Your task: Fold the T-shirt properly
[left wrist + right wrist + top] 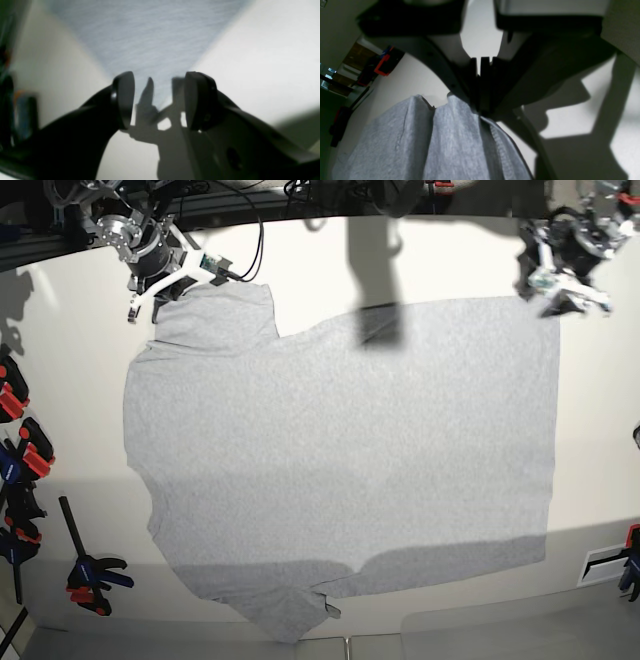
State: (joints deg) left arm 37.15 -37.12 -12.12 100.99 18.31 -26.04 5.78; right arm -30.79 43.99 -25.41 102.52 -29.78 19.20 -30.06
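The light grey T-shirt [340, 460] lies spread flat on the white table [600, 430], plain side up, with no lettering showing. At the table's far left, my right gripper [160, 288] is shut on the edge of the upper sleeve. The right wrist view shows that gripper [480, 107] pinching bunched grey fabric [420, 140]. My left gripper [560, 292] sits at the shirt's far right corner. In the left wrist view the left gripper [160, 100] is open, with the corner of the cloth [150, 37] just ahead of its fingers and nothing between them.
Orange-and-black clamps [20, 450] and another clamp [90, 570] lie along the table's left edge. Cables [250, 210] trail over the far edge. A small white plate [605, 563] sits near the right front. A dark overhead shadow [375, 270] falls across the shirt's top edge.
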